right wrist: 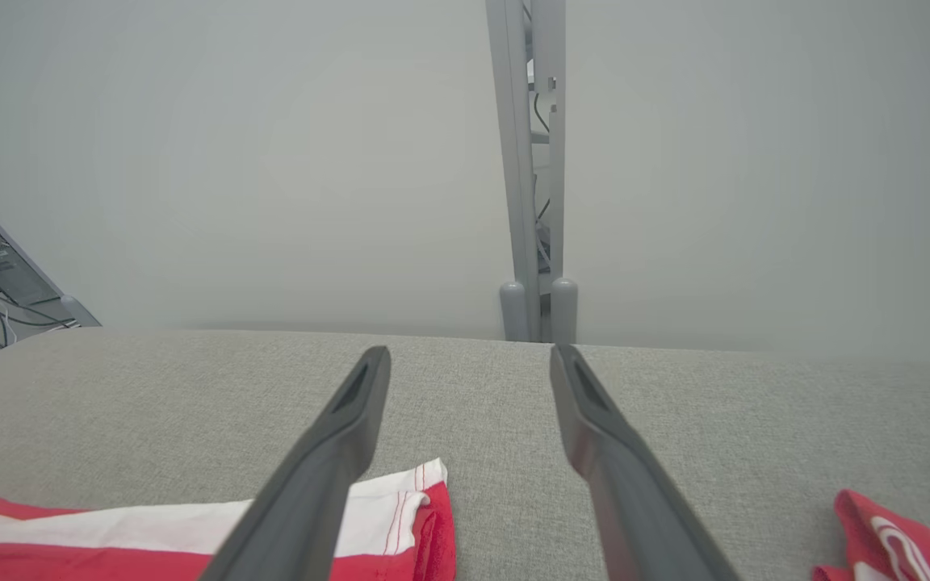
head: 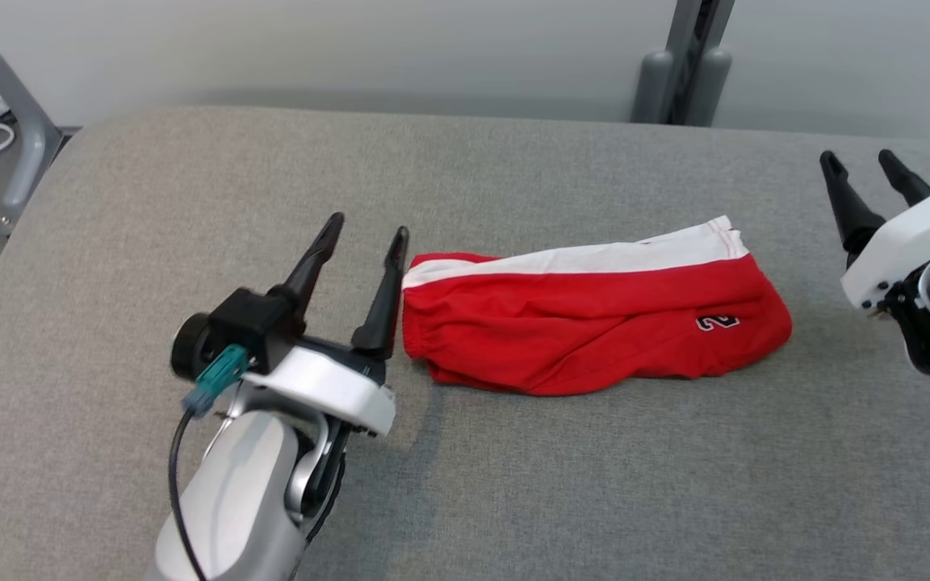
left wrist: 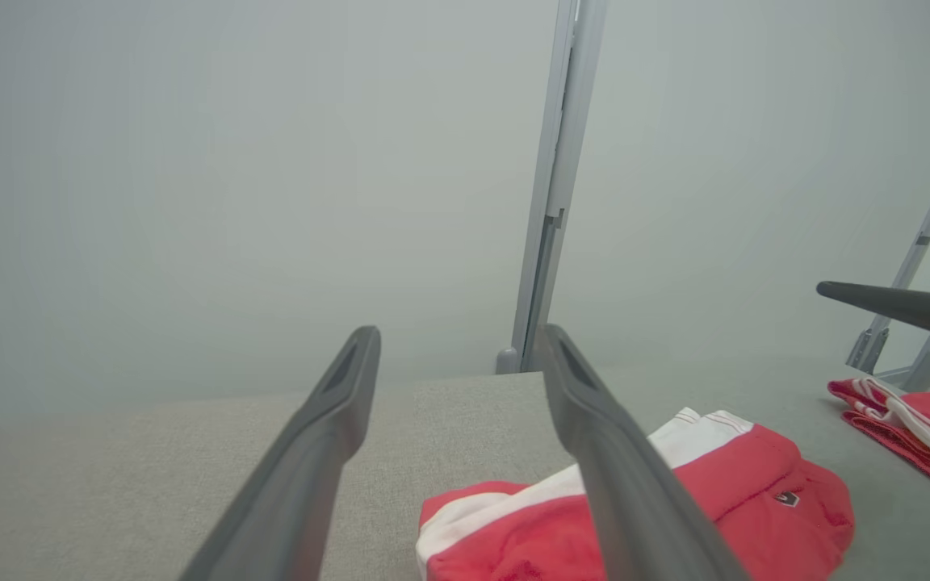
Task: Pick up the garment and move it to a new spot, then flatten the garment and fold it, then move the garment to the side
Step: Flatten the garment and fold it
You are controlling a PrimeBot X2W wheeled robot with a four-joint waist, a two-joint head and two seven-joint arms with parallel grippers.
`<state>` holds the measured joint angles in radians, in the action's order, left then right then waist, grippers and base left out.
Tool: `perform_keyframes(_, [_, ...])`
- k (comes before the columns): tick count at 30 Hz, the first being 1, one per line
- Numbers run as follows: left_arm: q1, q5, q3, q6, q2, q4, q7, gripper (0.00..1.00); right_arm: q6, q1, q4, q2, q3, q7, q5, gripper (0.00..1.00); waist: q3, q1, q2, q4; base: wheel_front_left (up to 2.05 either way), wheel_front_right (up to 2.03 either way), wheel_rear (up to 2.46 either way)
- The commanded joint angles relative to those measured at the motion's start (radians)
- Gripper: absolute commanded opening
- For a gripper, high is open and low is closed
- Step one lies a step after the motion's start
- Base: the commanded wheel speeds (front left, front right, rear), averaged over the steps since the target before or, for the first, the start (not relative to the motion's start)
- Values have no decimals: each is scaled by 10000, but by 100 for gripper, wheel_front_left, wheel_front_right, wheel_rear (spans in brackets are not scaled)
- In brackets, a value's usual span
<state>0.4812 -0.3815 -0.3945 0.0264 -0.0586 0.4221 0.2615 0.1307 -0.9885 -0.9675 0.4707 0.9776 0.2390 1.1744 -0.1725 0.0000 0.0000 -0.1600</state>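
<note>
The garment point(head: 586, 323) is a pair of red shorts with a white side band and a small number patch. It lies folded into a long bundle at the middle of the grey padded table point(head: 513, 161). My left gripper point(head: 370, 223) stands open just off the bundle's left end, its right finger close to the waistband, nothing between the fingers. In the left wrist view the garment point(left wrist: 723, 484) lies partly behind the right finger of that gripper point(left wrist: 457, 332). My right gripper point(head: 858, 155) is open at the table's right, apart from the cloth. In the right wrist view the gripper point(right wrist: 469, 351) hangs over the table with the garment point(right wrist: 400, 508) at lower left.
A second red and white cloth point(left wrist: 917, 428) lies further right on the table, its corner point(right wrist: 885, 549) seen at the lower right of the right wrist view. A grey frame post point(head: 683, 64) stands behind the table. A metal leg point(head: 21, 121) and cables are at the far left.
</note>
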Motion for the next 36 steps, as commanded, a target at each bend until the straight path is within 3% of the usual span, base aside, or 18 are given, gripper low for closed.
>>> perform_keyframes(1, [-394, 267, 350, -60, -70, -437, 37, 100, 2, 253, 36, -18, -90, 188, -307, 100, 311, 0, 0, 157, 0, 0, 0])
perform_keyframes(5, [-1448, 1144, 1073, -109, -17, -1747, 37, 100, 2, 780, 478, 99, -1303, 275, -1703, 100, 606, 0, 0, 287, 0, 0, 0])
perform_keyframes(9, [-2521, 1760, 1723, -198, 10, -2783, 37, 100, 2, 2299, 1683, -64, -3875, 270, -3784, 100, 889, 0, 0, 402, 0, 0, 0])
perform_keyframes(14, [-3696, 2111, 2368, -359, 44, -3685, 37, 100, 2, 5021, 3734, -1170, -7023, 273, -6577, 100, 1170, 0, 0, 532, 0, 0, 0])
perform_keyframes(19, [-4570, 2312, 2517, -485, 55, -4228, 37, 100, 2, 7125, 5418, -2520, -8833, 274, -8465, 100, 1449, 0, 0, 597, 0, 0, 0])
perform_keyframes(27, [-5488, 2394, 2258, -748, 57, -4289, 37, 100, 2, 8782, 6385, -3675, -9697, 275, -9586, 100, 1658, 0, 0, 580, 0, 0, 0])
perform_keyframes(36, [-5552, 2304, 1569, -661, 57, -3941, 37, 100, 2, 7803, 4862, -3825, -9905, 113, -9907, 100, 1468, 0, 0, 142, 0, 0, 0])
